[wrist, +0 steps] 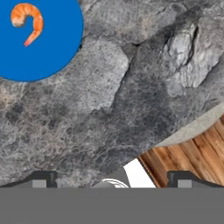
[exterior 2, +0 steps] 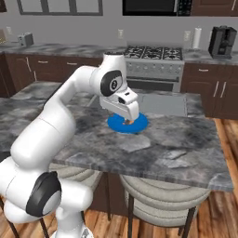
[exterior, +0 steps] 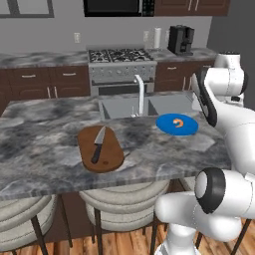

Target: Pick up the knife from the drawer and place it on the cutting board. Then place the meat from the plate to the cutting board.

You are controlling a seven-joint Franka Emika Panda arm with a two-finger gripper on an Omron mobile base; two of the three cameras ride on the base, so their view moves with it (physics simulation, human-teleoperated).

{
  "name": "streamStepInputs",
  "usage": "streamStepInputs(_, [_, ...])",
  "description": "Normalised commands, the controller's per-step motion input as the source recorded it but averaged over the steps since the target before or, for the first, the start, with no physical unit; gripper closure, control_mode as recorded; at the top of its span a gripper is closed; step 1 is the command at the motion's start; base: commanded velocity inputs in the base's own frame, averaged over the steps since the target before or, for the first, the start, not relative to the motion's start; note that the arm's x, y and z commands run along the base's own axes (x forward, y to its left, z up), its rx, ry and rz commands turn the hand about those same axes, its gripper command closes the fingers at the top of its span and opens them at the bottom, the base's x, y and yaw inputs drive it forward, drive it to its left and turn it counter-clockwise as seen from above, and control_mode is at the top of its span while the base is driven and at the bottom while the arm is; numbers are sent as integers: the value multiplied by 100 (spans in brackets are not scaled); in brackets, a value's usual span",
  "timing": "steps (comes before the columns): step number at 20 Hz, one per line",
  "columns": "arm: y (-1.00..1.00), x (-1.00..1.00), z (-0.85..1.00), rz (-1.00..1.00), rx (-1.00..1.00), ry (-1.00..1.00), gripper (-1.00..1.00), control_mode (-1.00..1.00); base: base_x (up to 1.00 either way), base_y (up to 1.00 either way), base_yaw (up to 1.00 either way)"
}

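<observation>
The black-handled, silver-bladed knife (exterior: 98,144) already lies on the oval brown wooden cutting board (exterior: 112,160). Your target, the small orange-red curved meat (exterior: 178,122), rests on the round blue plate (exterior: 167,127), well apart from that board. The gripper (wrist: 112,183) stands spread, empty. Expect a light, soft, slippery piece; pinch across its thickest curve.

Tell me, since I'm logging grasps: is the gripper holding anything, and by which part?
Nothing. The gripper is empty over the counter; the meat lies on the plate, the knife on the board.

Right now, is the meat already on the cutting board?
No, the meat lies on the blue plate; the cutting board carries just the knife.
</observation>
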Motion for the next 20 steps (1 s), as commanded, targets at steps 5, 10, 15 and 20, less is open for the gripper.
streamStepInputs(5, [0,0,0,0,0,0,-100,100,85,-34,0])
streamStepInputs(10, [0,0,0,0,0,0,-100,100,100,-23,24])
streamStepInputs(15, [0,0,0,0,0,0,-100,100,99,-24,59])
streamStepInputs(20, [0,0,0,0,0,0,-100,100,100,-3,36])
